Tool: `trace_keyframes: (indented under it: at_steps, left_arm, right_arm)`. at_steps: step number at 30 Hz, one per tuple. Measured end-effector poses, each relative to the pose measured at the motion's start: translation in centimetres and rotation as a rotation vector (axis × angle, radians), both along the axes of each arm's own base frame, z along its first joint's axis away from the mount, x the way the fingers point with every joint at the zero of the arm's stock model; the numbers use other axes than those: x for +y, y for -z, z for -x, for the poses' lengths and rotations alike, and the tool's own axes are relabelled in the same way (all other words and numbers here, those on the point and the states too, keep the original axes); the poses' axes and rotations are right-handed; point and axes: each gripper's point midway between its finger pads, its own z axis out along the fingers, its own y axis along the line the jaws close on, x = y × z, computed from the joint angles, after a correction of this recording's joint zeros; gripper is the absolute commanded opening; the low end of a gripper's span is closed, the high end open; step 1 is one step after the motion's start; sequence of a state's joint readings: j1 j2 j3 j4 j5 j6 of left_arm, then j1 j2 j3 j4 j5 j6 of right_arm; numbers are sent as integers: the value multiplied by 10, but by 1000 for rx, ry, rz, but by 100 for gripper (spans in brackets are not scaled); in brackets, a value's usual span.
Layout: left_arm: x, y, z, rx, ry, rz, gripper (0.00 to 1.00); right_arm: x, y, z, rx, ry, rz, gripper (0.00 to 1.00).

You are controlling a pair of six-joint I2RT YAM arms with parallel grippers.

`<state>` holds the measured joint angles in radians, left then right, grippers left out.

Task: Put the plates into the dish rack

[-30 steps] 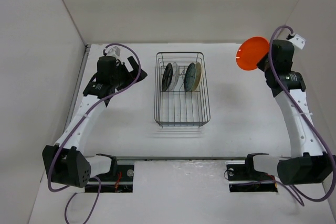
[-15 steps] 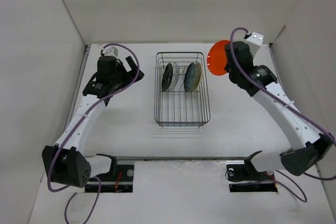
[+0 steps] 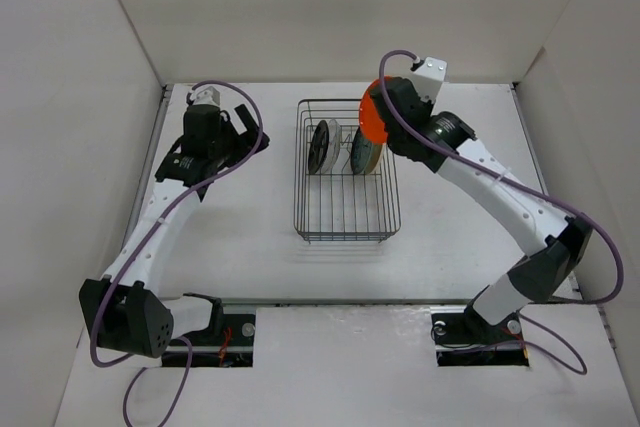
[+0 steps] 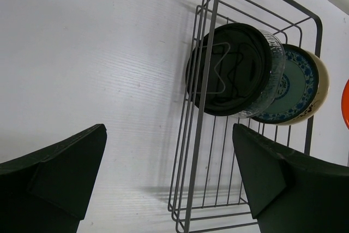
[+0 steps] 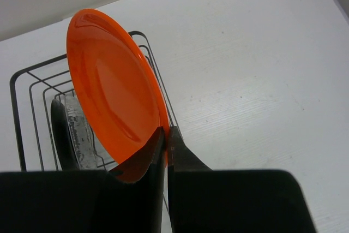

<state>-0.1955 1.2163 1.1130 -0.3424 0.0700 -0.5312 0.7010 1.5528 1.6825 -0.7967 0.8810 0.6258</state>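
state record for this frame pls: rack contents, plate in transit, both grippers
rack contents: four on edge in the dish rack: black plate, clear glass plate, teal patterned plate, cream plate
in transit: orange plate, on edge above the rack's far right corner, not slotted
right gripper: shut on the orange plate's rim
left gripper: open, empty, left of the rack
remaining: one plate

2 hands: left hand [image 4: 169, 130], right hand [image 5: 167, 130]; 5 plates: 1 orange plate [image 5: 114, 102] in the right hand, 4 just past it – 1 black plate [image 4: 245, 53], 1 clear glass plate [image 4: 276, 75], 1 teal plate [image 4: 290, 88], 1 cream plate [image 4: 323, 80]; 1 dish rack [image 3: 346, 237]
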Motion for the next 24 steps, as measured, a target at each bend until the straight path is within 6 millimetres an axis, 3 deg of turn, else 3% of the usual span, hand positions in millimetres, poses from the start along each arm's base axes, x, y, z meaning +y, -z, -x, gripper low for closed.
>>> trace_keyframes:
  at_steps: [12, 24]
  left_arm:
    - [12, -6, 2, -20, -41, 2, 100]
    - [12, -2, 4, -12, -43, -1, 100]
  right_arm:
    - [33, 16, -12, 35, 29, 70, 0]
    - [42, 42, -24, 81, 50, 132, 0]
